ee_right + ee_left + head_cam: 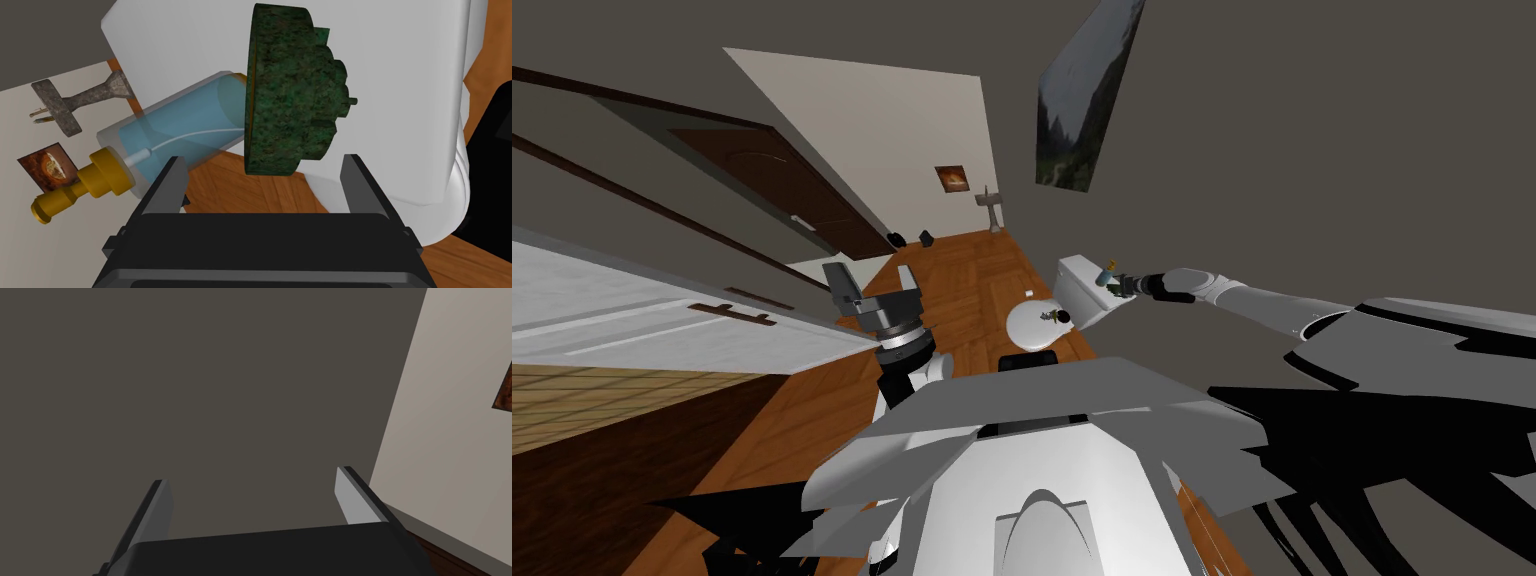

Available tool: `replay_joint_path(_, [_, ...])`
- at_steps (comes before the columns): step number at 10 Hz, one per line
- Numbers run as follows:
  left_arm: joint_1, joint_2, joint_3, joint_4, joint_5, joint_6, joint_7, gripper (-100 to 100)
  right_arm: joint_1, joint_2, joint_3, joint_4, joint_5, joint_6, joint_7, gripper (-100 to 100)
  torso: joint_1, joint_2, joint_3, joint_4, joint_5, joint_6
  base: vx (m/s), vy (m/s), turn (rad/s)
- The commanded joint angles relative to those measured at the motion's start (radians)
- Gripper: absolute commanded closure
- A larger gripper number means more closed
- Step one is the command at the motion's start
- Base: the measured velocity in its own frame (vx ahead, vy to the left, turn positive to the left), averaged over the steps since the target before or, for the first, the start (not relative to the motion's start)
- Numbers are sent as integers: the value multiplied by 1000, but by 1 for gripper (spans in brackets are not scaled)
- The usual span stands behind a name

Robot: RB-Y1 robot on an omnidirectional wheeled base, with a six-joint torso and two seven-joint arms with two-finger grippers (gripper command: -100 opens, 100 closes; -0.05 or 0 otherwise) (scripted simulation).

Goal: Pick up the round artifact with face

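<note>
A round, dark green mottled artifact point(290, 100) with a raised face stands on the white toilet tank point(400, 75), just beyond my right gripper point(260, 172). That gripper is open, its fingers on either side of the disc's near edge without touching it. In the head view the artifact point(1115, 289) is a small dark spot on the tank point(1084, 285), right at the tip of my right gripper point(1124, 287). My left gripper point(874, 290) is raised at the left and stands open point(255, 493) with nothing between its fingers.
A clear blue pump bottle point(165, 135) with a yellow top stands right beside the artifact on the tank. The white toilet bowl point(1032, 322) carries a small dark object. A dark wall lies to the right, a dark door point(782, 190) to the left.
</note>
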Motion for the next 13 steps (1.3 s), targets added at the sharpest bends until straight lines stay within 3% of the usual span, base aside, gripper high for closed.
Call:
replay_joint_path(1, [0,0,0,0,0,0,0,0,0,0,0,0,0,0,0,100,0,0,0,0,0,0,6,4,-1])
replay_joint_path(5, [0,0,0,0,0,0,0,0,0,1,-1,1,-2,2,-4,100,-1,1,0,0,1,-2,0,1,-5])
replay_joint_path(6, [0,0,0,0,0,0,0,0,0,1,-1,1,-2,2,-4,0,-1,1,0,0,1,-2,0,0,0])
replay_joint_path(7, [0,0,0,0,0,0,0,0,-7,-8,19,24,15,10,-54,100,-1,0,0,-1,1,-2,-117,-54,351])
replay_joint_path(8, [-1,0,0,0,0,0,0,0,-7,-8,19,24,15,10,-56,100,-4,5,2,0,0,-6,-151,-114,352])
replay_joint_path(9, [0,0,0,0,0,0,0,0,-11,-17,40,42,32,24,-107,100,-7,6,3,0,-2,-5,-181,-130,434])
replay_joint_path(13, [0,0,0,0,0,0,0,0,-15,-27,60,61,48,38,-188,100,-10,8,4,0,-3,-1,-148,-74,198])
